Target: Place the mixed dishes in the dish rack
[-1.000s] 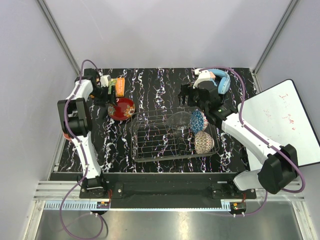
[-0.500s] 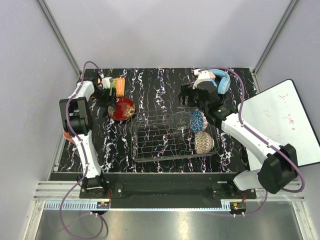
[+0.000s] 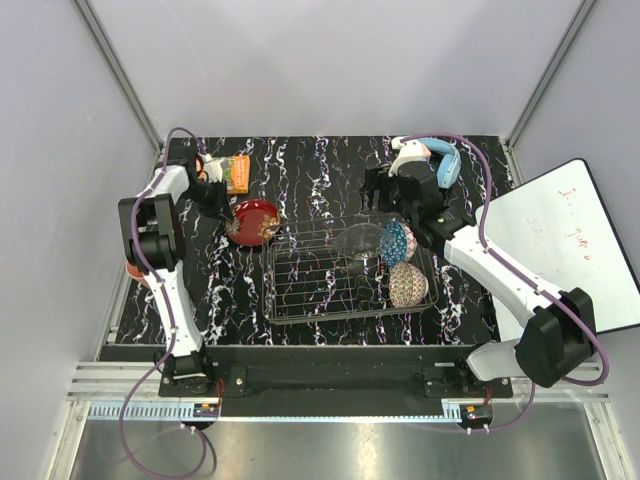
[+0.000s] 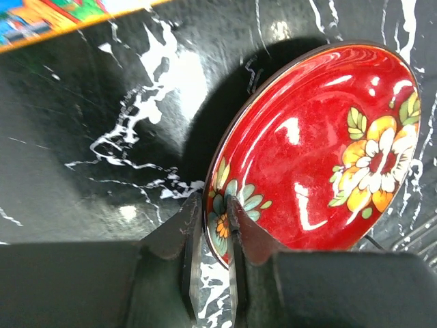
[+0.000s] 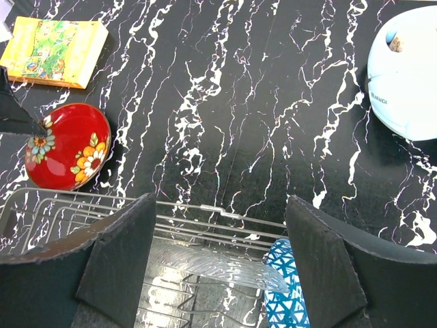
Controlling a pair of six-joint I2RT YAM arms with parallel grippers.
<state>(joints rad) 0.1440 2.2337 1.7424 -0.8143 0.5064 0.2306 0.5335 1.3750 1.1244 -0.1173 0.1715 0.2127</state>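
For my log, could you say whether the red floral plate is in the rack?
No, the left gripper holds the red floral plate outside the dish rack.

Rack (image 3: 310, 285) sits mid-table (image 3: 320, 175), toward the near edge. Three bowls are in it, all at its right end: first bowl (image 3: 358, 240) at the far side, second bowl (image 3: 396, 240) right of it in the far-right corner, third bowl (image 3: 407, 284) in front of that. Plate (image 3: 252, 221) is just off the rack's far-left corner. Book (image 3: 238, 173) is behind-left of the rack, past the plate. Headphones (image 3: 443, 162) are behind its right end. Cup (image 3: 133, 270) is well left, mostly hidden by the left arm (image 3: 150, 235).
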